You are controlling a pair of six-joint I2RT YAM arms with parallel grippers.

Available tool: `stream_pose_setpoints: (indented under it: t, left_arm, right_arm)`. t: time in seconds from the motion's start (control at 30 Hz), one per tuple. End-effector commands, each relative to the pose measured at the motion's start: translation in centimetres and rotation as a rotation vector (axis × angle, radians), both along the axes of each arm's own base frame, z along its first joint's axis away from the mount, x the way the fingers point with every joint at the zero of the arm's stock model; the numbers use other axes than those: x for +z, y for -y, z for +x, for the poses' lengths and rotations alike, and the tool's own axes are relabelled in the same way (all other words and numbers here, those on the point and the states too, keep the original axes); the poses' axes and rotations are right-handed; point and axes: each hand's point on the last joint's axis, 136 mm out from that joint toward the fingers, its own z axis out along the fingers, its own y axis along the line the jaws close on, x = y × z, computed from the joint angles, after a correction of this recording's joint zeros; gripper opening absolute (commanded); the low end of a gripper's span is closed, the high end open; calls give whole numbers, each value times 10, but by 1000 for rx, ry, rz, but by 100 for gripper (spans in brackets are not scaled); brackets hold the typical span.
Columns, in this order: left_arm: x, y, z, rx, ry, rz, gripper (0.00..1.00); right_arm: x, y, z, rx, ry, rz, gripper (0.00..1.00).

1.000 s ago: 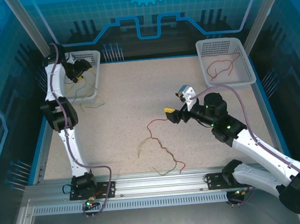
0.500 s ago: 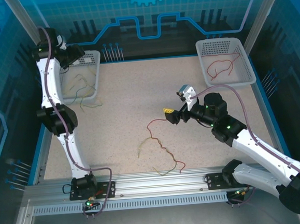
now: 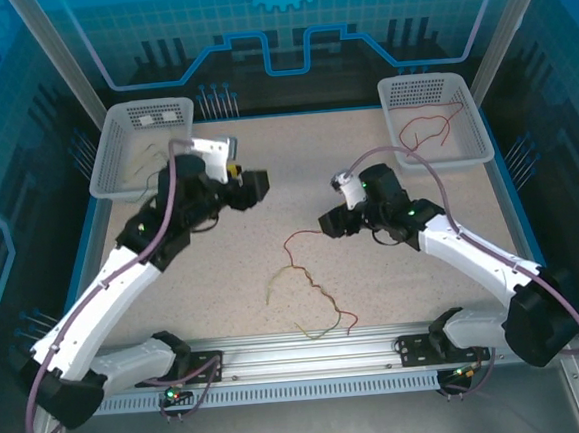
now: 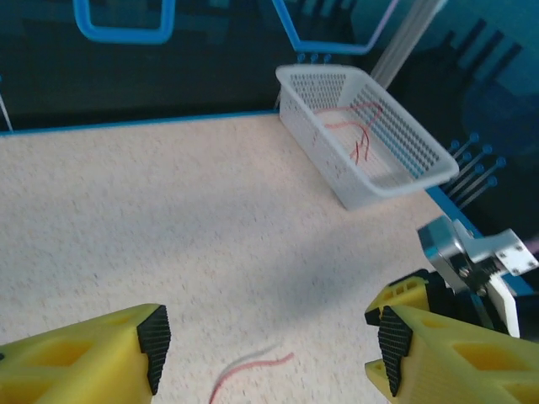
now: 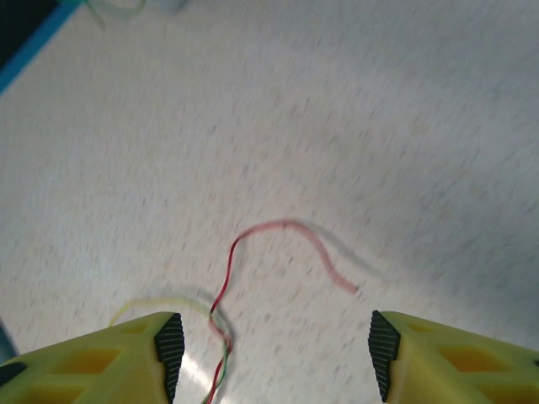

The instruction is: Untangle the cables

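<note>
The cables point(image 3: 309, 275) lie in a loose red, yellow and green tangle on the counter point(image 3: 295, 156), near its front middle. The left end effector point(image 3: 252, 186) hangs above the counter, off to the tangle's far left, fingers spread with nothing between them. The right end effector point(image 3: 328, 223) hovers just beside the tangle's red end point(image 5: 290, 225), fingers likewise spread and empty. Red strands point(image 3: 433, 125) lie in the right basket point(image 3: 445, 156), pale strands point(image 3: 148, 162) in the left basket point(image 3: 105, 161).

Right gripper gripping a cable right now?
No: in the right wrist view the right gripper stands open and empty, and the red cable lies loose on the table.
</note>
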Motion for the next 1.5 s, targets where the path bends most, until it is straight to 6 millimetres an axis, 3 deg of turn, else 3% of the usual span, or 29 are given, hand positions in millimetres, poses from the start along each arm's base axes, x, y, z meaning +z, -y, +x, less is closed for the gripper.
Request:
stream_pose_setpoints:
  t: [0.0, 0.07, 0.17, 0.23, 0.33, 0.43, 0.6, 0.67, 0.73, 0.83, 1.1, 1.33, 1.47]
  left_arm:
    - [-56, 4, -15, 4, -77, 34, 67]
    - [-86, 2, -33, -16, -161, 17, 66]
    - [-125, -1, -52, -27, -267, 5, 66]
    - [-150, -3, -60, -28, -294, -2, 67]
    - [-179, -4, -65, -35, -326, 12, 67]
    - [-198, -11, -64, 6, -363, 37, 68]
    - [-207, -7, -56, 30, -370, 23, 70]
    - [-212, -10, -52, 59, -374, 30, 70]
    - [-216, -11, -50, 72, -379, 35, 71]
    - [-218, -10, -48, 80, -386, 30, 72]
    - [-213, -7, -51, 27, -357, 53, 78]
    - [-189, 15, -55, -102, -267, -48, 80]
    - [-186, 13, -52, -93, -249, -39, 79]
  right_arm:
    - [-34, 3, -47, 51, -133, -160, 63]
    - [-59, 2, -68, 81, -164, -195, 63]
    - [-77, -6, -86, 130, -146, -236, 67]
    - [-90, -5, -84, 121, -120, -280, 72]
    - [-104, -8, -80, 139, -123, -321, 71]
    - [-115, -11, -78, 166, -116, -385, 74]
    - [-132, -30, -78, 248, -112, -465, 75]
    - [-138, -37, -76, 268, -95, -509, 71]
    - [-148, -38, -74, 273, -90, -554, 57]
    - [-146, -48, -66, 270, -67, -549, 31]
    - [-125, -51, -63, 282, 37, -481, 0]
    - [-66, -50, -65, 296, 170, -218, 0]
    - [-35, -44, -71, 330, 252, -89, 0]
